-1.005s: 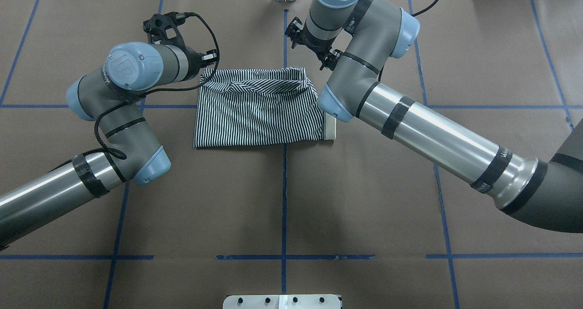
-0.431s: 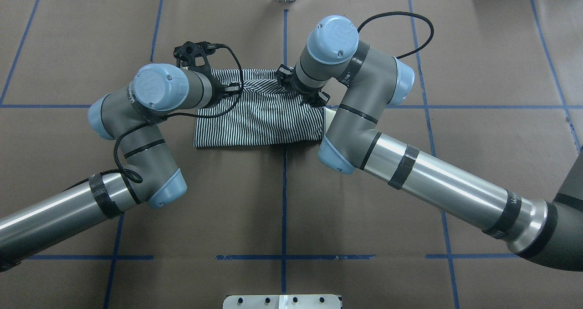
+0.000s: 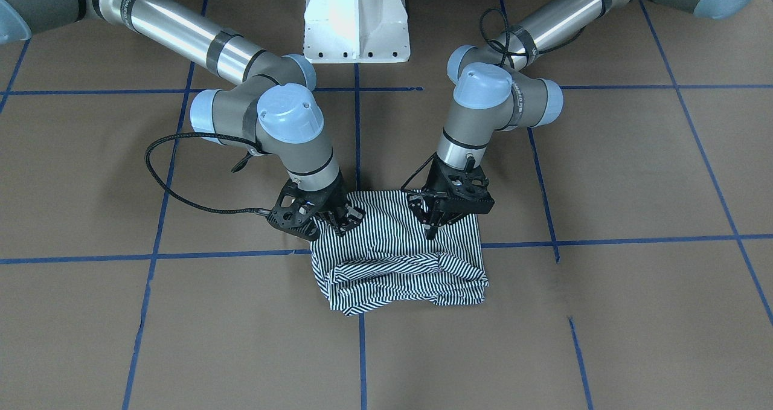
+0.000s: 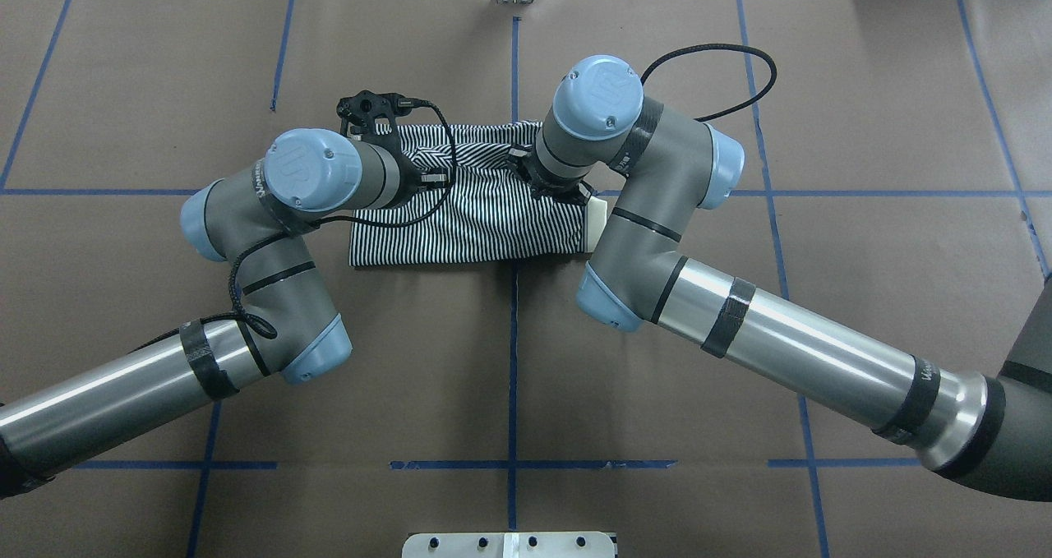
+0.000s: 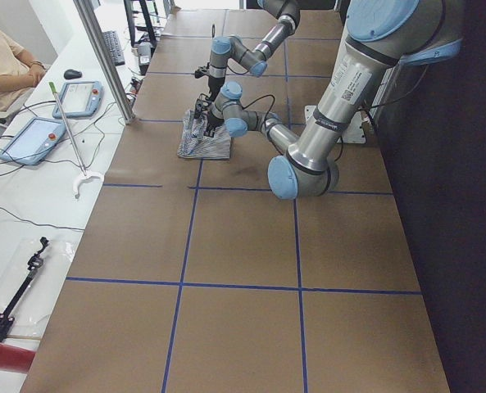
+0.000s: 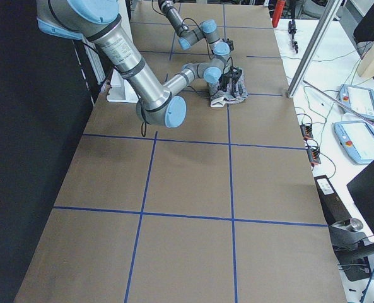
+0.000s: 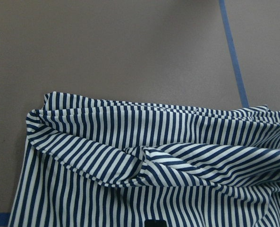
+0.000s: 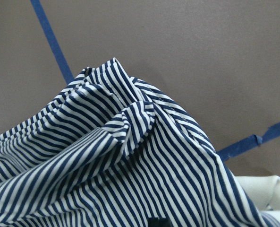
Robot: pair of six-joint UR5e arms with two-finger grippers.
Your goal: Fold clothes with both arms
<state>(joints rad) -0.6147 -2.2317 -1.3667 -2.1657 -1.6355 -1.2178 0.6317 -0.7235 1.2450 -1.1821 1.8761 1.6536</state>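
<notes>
Shirt: the striped shirt [image 4: 468, 213] is lying half-folded on the table [image 4: 657, 476], straddling the blue tape cross [image 4: 514, 192]; its far edge is bunching into a loose roll, and a strip of cream collar [image 4: 597, 213] is peeking out at its right end.

Left gripper: the left gripper [image 3: 436, 224] is pointing down onto the shirt's left part, fingertips looking drawn together and pressing into the cloth; whether it is pinching a fold I cannot tell.

Right gripper: the right gripper [image 3: 338, 220] is sitting at the shirt's right part, touching the cloth; its jaws are shut.

Step in hand: seemingly, both arms are closing on the shirt's cloth.

Doing it well: both grippers should be travelling level and together, so the fold line is running parallel to the shirt's near hem; the roll at the far edge needs flattening, not dragging.

Risk: uneven pulling may end up skewing the stripes and dragging the layers beneath.
</notes>
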